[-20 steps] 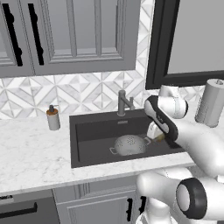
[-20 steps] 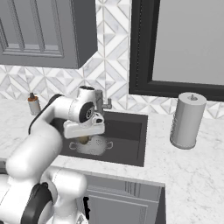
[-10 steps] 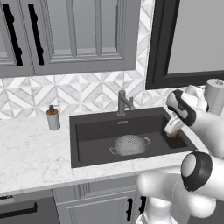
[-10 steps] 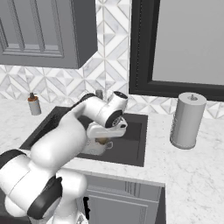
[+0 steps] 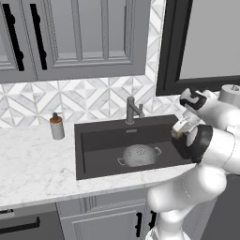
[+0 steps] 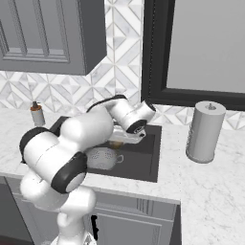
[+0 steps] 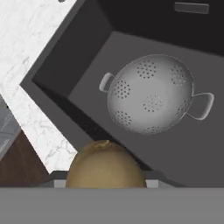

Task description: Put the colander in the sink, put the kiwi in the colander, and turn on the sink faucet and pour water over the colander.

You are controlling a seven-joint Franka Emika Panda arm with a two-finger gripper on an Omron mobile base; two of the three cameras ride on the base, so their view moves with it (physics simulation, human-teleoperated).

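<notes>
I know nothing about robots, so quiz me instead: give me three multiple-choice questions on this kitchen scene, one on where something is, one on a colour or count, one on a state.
1. Where is the colander?
A. On the counter beside the soap dispenser
B. Inside the sink
C. Hanging on the cabinet door

2. How many loop handles does the colander show?
A. Two
B. None
C. Four

3. What is the state of the kiwi?
A. Lying in the colander
B. Resting on the counter
C. Held in the gripper above the sink

Answers: 1 B, it sits on the dark basin floor. 2 A, the hand view shows one loop on each side. 3 C, the brown fruit sits between the fingertips, and the colander below is empty.
</notes>
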